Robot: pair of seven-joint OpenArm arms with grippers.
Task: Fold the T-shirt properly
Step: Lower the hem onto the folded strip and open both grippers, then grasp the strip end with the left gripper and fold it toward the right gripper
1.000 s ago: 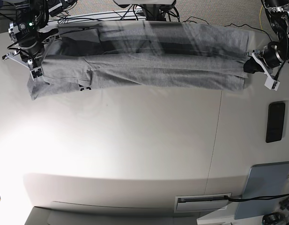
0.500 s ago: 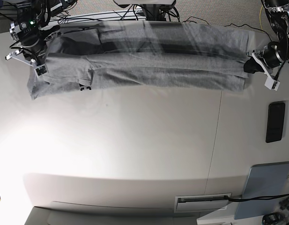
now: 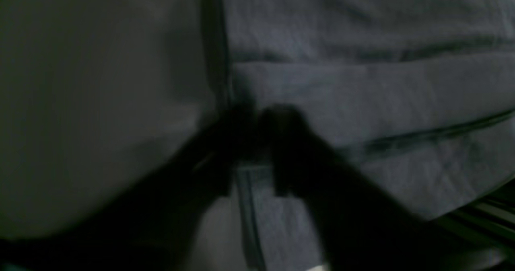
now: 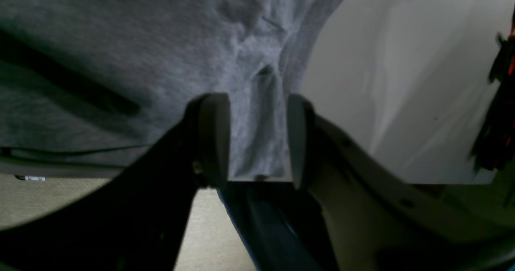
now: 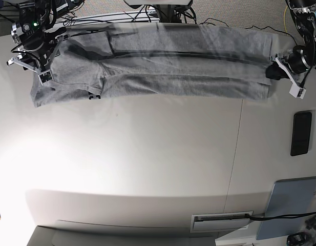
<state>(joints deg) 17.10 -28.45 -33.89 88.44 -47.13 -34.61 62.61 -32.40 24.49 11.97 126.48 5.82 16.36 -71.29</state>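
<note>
The heather-grey T-shirt (image 5: 163,66) lies stretched in a long band along the table's far edge, folded lengthwise, with a bit of black lettering (image 5: 94,96) showing at its near edge. My right gripper (image 5: 44,76) is at the shirt's left end. In the right wrist view (image 4: 257,142) its pads (image 4: 213,138) stand apart with a flap of grey cloth (image 4: 141,42) showing between them. My left gripper (image 5: 274,70) is at the shirt's right end. In the dark, blurred left wrist view (image 3: 257,142) its fingers sit close together on the hem (image 3: 362,82).
A black phone (image 5: 301,133) lies near the right edge, with a grey-blue pad (image 5: 291,205) nearer the front. A seam (image 5: 237,154) runs across the white table. Cables (image 5: 163,15) lie beyond the far edge, and a white slotted fixture (image 5: 222,220) sits at the front.
My right gripper has moved a little toward the far edge. The raised, blurred upper layer of the shirt has settled a little. The left gripper has not moved.
</note>
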